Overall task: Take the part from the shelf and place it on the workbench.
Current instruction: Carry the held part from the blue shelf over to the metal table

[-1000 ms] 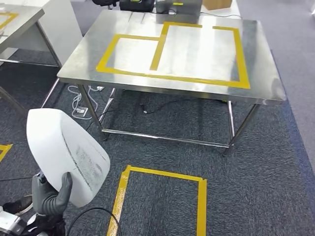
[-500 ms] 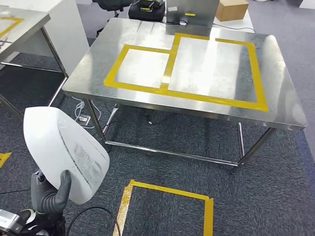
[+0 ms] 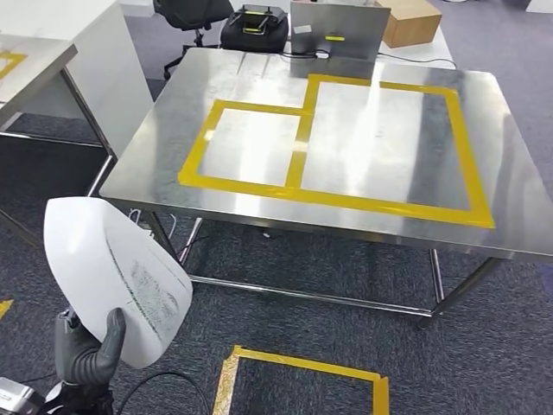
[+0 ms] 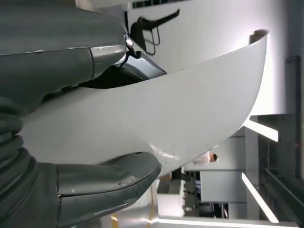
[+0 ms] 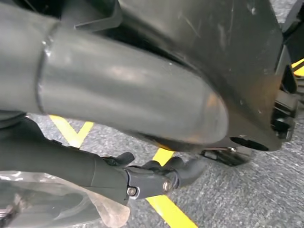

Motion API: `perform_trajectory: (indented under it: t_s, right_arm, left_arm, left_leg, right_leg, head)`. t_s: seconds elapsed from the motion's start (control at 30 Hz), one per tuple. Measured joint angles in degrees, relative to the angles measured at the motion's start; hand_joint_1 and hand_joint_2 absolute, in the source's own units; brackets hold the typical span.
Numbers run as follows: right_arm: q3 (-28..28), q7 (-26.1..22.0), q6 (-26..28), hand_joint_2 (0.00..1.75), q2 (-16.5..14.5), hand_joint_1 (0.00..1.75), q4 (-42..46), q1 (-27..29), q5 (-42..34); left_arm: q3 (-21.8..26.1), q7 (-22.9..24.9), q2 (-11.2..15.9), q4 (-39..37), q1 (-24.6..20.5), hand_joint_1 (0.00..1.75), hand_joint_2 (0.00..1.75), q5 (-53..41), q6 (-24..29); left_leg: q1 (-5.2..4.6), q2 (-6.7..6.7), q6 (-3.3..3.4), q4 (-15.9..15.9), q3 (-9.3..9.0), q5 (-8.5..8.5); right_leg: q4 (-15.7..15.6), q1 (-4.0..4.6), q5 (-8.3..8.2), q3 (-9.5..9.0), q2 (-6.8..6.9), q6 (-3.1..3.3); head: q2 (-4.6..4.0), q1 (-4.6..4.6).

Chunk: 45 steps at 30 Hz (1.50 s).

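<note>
My left hand (image 3: 85, 350) grips a large white curved shell part (image 3: 114, 277) by its lower edge, at the lower left of the head view, above the carpet. In the left wrist view the thumb (image 4: 107, 183) and the dark fingers (image 4: 139, 66) clamp the part (image 4: 186, 109) from both sides. The steel workbench (image 3: 163, 130) stands ahead, to the right of the part, marked with two yellow tape rectangles (image 3: 300, 164). In its own wrist view my right hand (image 5: 118, 95) hangs over the carpet, thumb and fingers apart, holding nothing.
A yellow tape square (image 3: 300, 367) marks the carpet in front of the workbench. A second steel table (image 3: 33, 65) and a white panel (image 3: 111, 60) stand at the left. Behind the bench are an office chair (image 3: 189, 13), a black case (image 3: 254, 26) and a cardboard box (image 3: 408, 19).
The whole view has shifted: the camera has moved nearer the workbench, which now looks larger and lower in the picture. The part stays in my left hand.
</note>
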<state>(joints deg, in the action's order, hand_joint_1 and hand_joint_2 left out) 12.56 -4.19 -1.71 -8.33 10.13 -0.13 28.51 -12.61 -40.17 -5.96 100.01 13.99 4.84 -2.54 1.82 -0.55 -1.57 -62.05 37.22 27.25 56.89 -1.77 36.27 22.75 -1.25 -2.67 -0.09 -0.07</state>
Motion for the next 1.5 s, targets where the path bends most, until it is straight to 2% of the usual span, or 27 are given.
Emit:
perform_trajectory:
  t_s: [0.1, 0.17, 0.2, 0.27, 0.33, 0.37, 0.47, 0.5, 0.53, 0.6, 0.67, 0.7, 0.77, 0.8, 0.83, 0.87, 0.93, 0.97, 1.0, 1.07, 1.1, 1.17, 1.23, 1.3, 1.37, 1.43, 1.5]
  right_arm:
    - [0.0, -0.1, 0.0, 0.00, 0.0, 0.00, 0.0, -0.3, 0.0]
    - [0.0, -0.1, 0.0, 0.00, 0.0, 0.00, 0.0, -0.5, -0.1]
    - [0.0, -0.1, 0.0, 0.00, 0.0, 0.00, 0.0, -0.5, -0.2]
    - [0.1, -0.1, 0.1, 0.00, 0.0, 0.00, 0.0, -0.5, -0.6]
    - [0.5, -0.1, 0.4, 0.00, -0.2, 0.00, 0.0, -0.3, -1.2]
    - [0.8, -0.1, 0.5, 0.00, -0.2, 0.00, 0.0, -0.1, -1.5]
    - [1.5, -0.1, 0.6, 0.00, -0.2, 0.00, -0.1, 0.1, -1.9]
    - [1.6, -0.2, 0.6, 0.00, -0.3, 0.00, -0.1, -0.1, -2.0]
    - [1.8, -0.3, 0.6, 0.00, -0.3, 0.00, -0.1, -0.3, -2.1]
    - [2.2, -0.5, 0.6, 0.00, -0.3, 0.00, 0.0, -0.5, -2.1]
    - [2.4, -0.6, 0.7, 0.00, -0.3, 0.00, 0.0, -0.6, -2.2]
    - [2.5, -0.7, 0.6, 0.00, -0.2, 0.00, 0.0, -0.6, -2.2]
    - [2.5, -0.7, 0.5, 0.00, -0.3, 0.00, 0.0, -0.6, -2.2]
    - [2.5, -0.7, 0.5, 0.00, -0.3, 0.00, 0.0, -0.6, -2.2]
    - [2.5, -0.7, 0.5, 0.00, -0.3, 0.00, 0.0, -0.6, -2.2]
    - [2.5, -0.7, 0.5, 0.00, -0.3, 0.00, 0.0, -0.5, -2.2]
    - [2.6, -0.7, 0.4, 0.00, -0.3, 0.00, 0.0, -0.5, -2.2]
    - [2.7, -0.7, 0.4, 0.00, -0.3, 0.00, 0.0, -0.6, -2.2]
    - [2.7, -0.7, 0.3, 0.00, -0.3, 0.00, 0.0, -0.6, -2.2]
    - [2.8, -0.8, 0.3, 0.00, -0.4, 0.00, 0.0, -0.4, -2.2]
    - [2.8, -0.8, 0.2, 0.00, -0.4, 0.00, 0.0, -0.3, -2.1]
    - [2.9, -0.9, 0.1, 0.00, -0.4, 0.00, 0.0, -0.3, -2.0]
    - [2.9, -0.9, 0.0, 0.00, -0.4, 0.00, 0.0, -0.6, -1.7]
    - [2.9, -1.0, -0.1, 0.00, -0.4, 0.00, 0.0, -0.7, -1.6]
    - [2.9, -1.0, -0.1, 0.00, -0.4, 0.00, 0.0, -0.6, -1.6]
    - [2.9, -0.9, -0.1, 0.00, -0.4, 0.00, 0.0, -0.5, -1.6]
    - [2.9, -0.9, -0.1, 0.00, -0.3, 0.00, 0.0, -0.6, -1.5]
  left_arm:
    - [0.0, -0.1, 0.0, 0.1, -0.1, 1.75, 1.75, 0.0, 0.0]
    - [0.0, -0.1, -0.1, 0.1, -0.1, 1.75, 1.75, -0.1, 0.0]
    - [0.0, -0.1, -0.1, 0.1, -0.1, 1.75, 1.75, -0.1, 0.0]
    - [0.0, -0.1, 0.0, 0.1, -0.1, 1.75, 1.75, -0.2, 0.0]
    - [0.0, -0.1, 0.0, 0.1, -0.2, 1.75, 1.75, -0.4, -0.1]
    - [0.0, -0.1, 0.0, 0.1, -0.2, 1.75, 1.75, -0.5, -0.1]
    - [0.1, 0.0, 0.1, 0.0, -0.2, 1.75, 1.75, -0.6, -0.1]
    - [0.1, 0.0, 0.2, -0.1, -0.2, 1.75, 1.75, -0.6, -0.1]
    - [0.1, 0.0, 0.3, -0.1, -0.3, 1.75, 1.75, -0.7, -0.1]
    - [0.1, 0.0, 0.4, 0.0, -0.6, 1.75, 1.75, -0.8, -0.1]
    - [0.1, -0.1, 0.6, 0.0, -0.6, 1.75, 1.75, -0.8, -0.1]
    - [0.1, -0.1, 0.7, 0.0, -0.6, 1.75, 1.75, -0.8, -0.1]
    - [0.1, -0.1, 0.9, 0.0, -0.5, 1.75, 1.75, -0.9, -0.1]
    - [0.1, -0.1, 1.0, 0.0, -0.5, 1.75, 1.75, -0.9, 0.0]
    - [0.1, -0.1, 1.0, 0.0, -0.5, 1.75, 1.75, -1.0, 0.0]
    - [0.1, -0.1, 1.1, 0.0, -0.5, 1.75, 1.75, -1.1, 0.0]
    - [0.1, -0.1, 1.4, -0.1, -0.4, 1.75, 1.75, -1.6, 0.1]
    - [0.1, 0.0, 1.6, -0.1, -0.3, 1.75, 1.75, -1.9, 0.2]
    - [0.1, 0.0, 1.7, -0.2, -0.3, 1.75, 1.75, -2.4, 0.4]
    - [0.1, 0.0, 2.0, -0.3, -0.4, 1.75, 1.75, -3.2, 0.9]
    - [0.1, 0.0, 2.1, -0.3, -0.6, 1.75, 1.75, -3.5, 1.1]
    - [0.1, 0.0, 2.2, -0.4, -1.0, 1.75, 1.75, -4.1, 1.5]
    - [0.1, -0.1, 2.4, -0.5, -1.1, 1.75, 1.75, -4.4, 1.8]
    - [0.1, -0.1, 2.5, -0.6, -1.1, 1.75, 1.75, -4.6, 2.0]
    - [0.1, -0.1, 2.5, -0.7, -1.2, 1.75, 1.75, -4.7, 2.1]
    - [0.1, -0.1, 2.5, -0.8, -1.2, 1.75, 1.75, -4.7, 2.2]
    - [0.1, -0.1, 2.6, -0.9, -1.3, 1.75, 1.75, -4.7, 2.3]
  left_leg:
    - [-0.09, 0.51, 1.83, 1.2, -2.29, 0.80]
    - [-0.18, 0.61, 2.61, 2.4, -4.30, 1.51]
    - [-0.33, 0.63, 2.86, 2.9, -5.27, 2.05]
    - [-0.72, 0.71, 3.14, 3.9, -7.60, 3.34]
    - [-1.18, 0.76, 3.29, 4.7, -10.58, 4.96]
    - [-1.47, 0.61, 3.33, 5.0, -12.26, 5.93]
    - [-2.11, -0.07, 3.09, 5.4, -16.06, 9.14]
    - [-2.11, -0.33, 2.80, 5.5, -16.75, 9.89]
    - [-2.13, -0.59, 2.42, 5.4, -17.20, 10.14]
    - [-1.98, -0.92, 1.74, 3.1, -16.42, 8.92]
    - [-1.85, -0.48, 1.18, -3.8, -12.38, 7.62]
    - [-1.73, -0.17, 0.95, -7.5, -9.77, 8.31]
    - [-1.50, 0.05, 0.49, -11.7, -5.36, 12.25]
    - [-1.36, 0.08, 0.27, -11.9, -3.91, 13.73]
    - [-1.20, 0.14, 0.07, -10.9, -3.02, 13.77]
    - [-0.98, 0.40, -0.15, -8.6, -2.66, 11.93]
    - [-0.46, 2.37, -0.49, -2.3, -2.53, 5.20]
    - [-0.33, 3.44, -0.38, -0.1, -2.43, 2.98]
    - [-0.30, 4.25, -0.04, 1.1, -2.31, 1.51]
    - [-0.42, 4.02, 1.00, 1.3, -2.45, 1.19]
    - [-0.37, 3.50, 1.45, 1.6, -2.77, 0.64]
    - [-0.24, 2.23, 2.20, 2.4, -3.41, 0.51]
    - [-0.44, 0.86, 2.69, 2.7, -3.79, 0.75]
    - [-0.63, -0.37, 2.90, 2.7, -4.07, 1.23]
    - [-0.74, -1.24, 2.90, 2.7, -4.78, 1.86]
    - [-0.87, -1.89, 2.68, 2.7, -5.70, 2.60]
    - [-1.09, -2.37, 2.22, 2.7, -6.11, 3.04]
  right_leg:
    - [1.9, -0.10, -1.64, -0.26, 0.40, -1.29]
    - [8.0, -0.07, -2.31, 4.11, 0.71, -1.29]
    - [11.5, 0.03, -1.52, 7.09, 0.79, -1.18]
    - [15.1, 0.30, 2.66, 12.44, 0.81, -0.89]
    - [13.7, 0.72, 5.58, 15.63, 0.86, -0.27]
    - [11.3, 1.07, 4.45, 16.57, 1.09, 0.38]
    - [5.3, 2.52, -9.07, 17.52, 3.23, 3.04]
    - [4.8, 2.88, -11.79, 17.33, 3.55, 3.38]
    - [4.7, 3.12, -11.68, 17.00, 3.39, 3.29]
    - [3.9, 2.89, -10.94, 15.67, 2.27, 3.38]
    - [2.5, 2.43, -10.52, 13.89, 1.29, 3.70]
    - [1.9, 2.28, -10.21, 13.03, 0.81, 3.81]
    - [1.5, 1.97, -9.33, 11.54, -0.36, 3.87]
    - [1.5, 1.81, -8.82, 10.82, -1.03, 3.84]
    - [1.5, 1.65, -8.31, 10.08, -1.77, 3.76]
    - [1.5, 1.50, -7.81, 9.35, -2.54, 3.60]
    - [1.7, 1.28, -6.91, 8.34, -4.00, 3.03]
    - [1.9, 1.22, -6.49, 8.27, -4.71, 2.61]
    - [2.1, 1.16, -6.08, 8.56, -5.37, 2.12]
    - [2.0, 1.08, -5.50, 9.04, -6.50, 1.13]
    - [2.0, 1.10, -5.25, 9.09, -5.96, 0.75]
    - [4.3, 1.28, -3.66, 10.10, -2.68, 0.21]
    - [10.8, 1.29, -0.50, 13.82, 0.45, -0.17]
    - [16.5, 1.18, 0.91, 17.52, 0.92, -0.39]
    - [14.6, 1.19, -2.13, 17.37, 1.15, -0.24]
    - [7.2, 1.56, -6.67, 14.20, 2.62, 0.43]
    - [2.7, 2.14, -8.45, 12.04, 4.12, 1.19]
  head:
    - [0.00, 0.23]
    - [0.00, 0.51]
    - [0.00, 0.65]
    - [0.00, 0.79]
    - [0.00, 0.97]
    - [0.00, 1.08]
    - [-0.01, 0.86]
    - [-0.01, 0.71]
    - [-0.01, 0.62]
    - [0.00, 0.74]
    - [0.00, 0.71]
    - [0.00, 0.67]
    - [0.00, 0.67]
    - [0.00, 0.66]
    - [0.00, 0.66]
    - [0.00, 0.66]
    - [0.00, 0.61]
    - [0.00, 0.54]
    - [0.00, 0.47]
    - [0.00, 0.46]
    - [0.00, 0.51]
    - [0.00, 0.81]
    - [0.00, 1.10]
    - [0.00, 1.17]
    - [0.00, 1.19]
    - [0.00, 1.17]
    - [0.00, 1.12]
